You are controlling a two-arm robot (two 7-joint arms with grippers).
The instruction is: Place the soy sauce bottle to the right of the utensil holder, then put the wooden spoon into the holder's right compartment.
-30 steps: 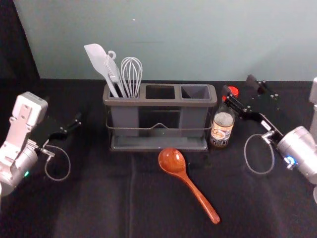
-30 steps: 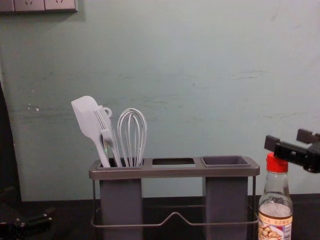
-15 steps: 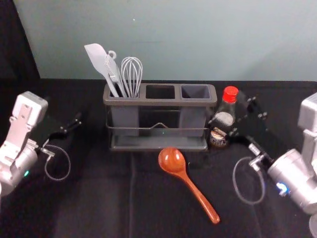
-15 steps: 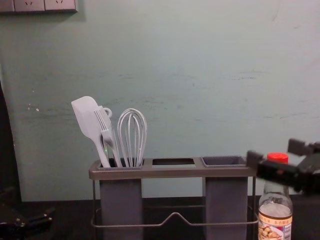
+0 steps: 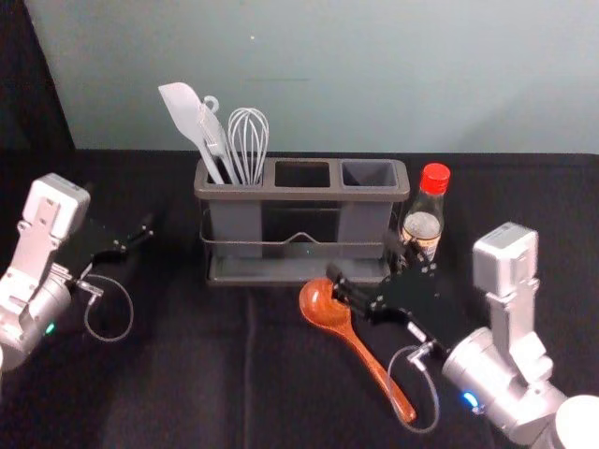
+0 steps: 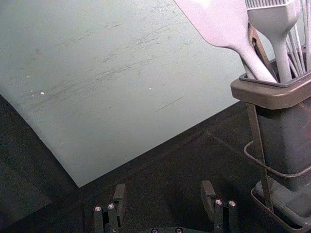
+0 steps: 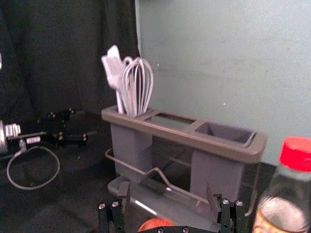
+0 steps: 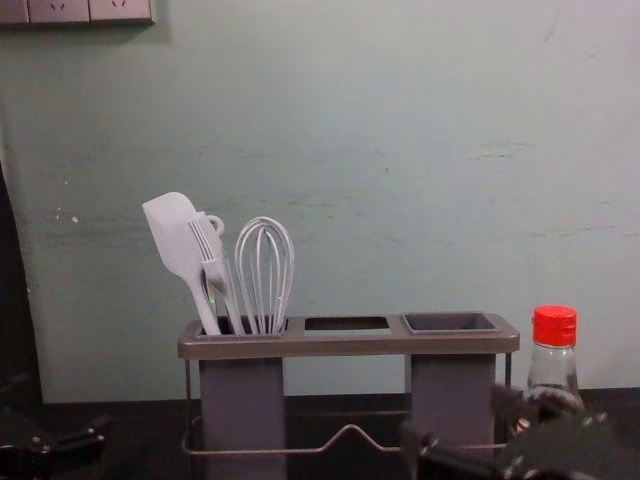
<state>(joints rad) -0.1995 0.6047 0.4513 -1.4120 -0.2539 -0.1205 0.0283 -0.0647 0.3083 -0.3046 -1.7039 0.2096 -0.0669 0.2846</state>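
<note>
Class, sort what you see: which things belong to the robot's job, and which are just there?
For the job:
utensil holder
soy sauce bottle, right of it
wooden spoon, in front
right tool, near the spoon's bowl

Just there:
spatula, brush and whisk, in the holder
wall sockets
left tool, parked at left

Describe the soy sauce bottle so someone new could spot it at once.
Find the wide grey utensil holder. Just past its right end stands a clear glass bottle. Its bright red cap sets it apart from the pale whisk and the reddish-brown spoon.
</note>
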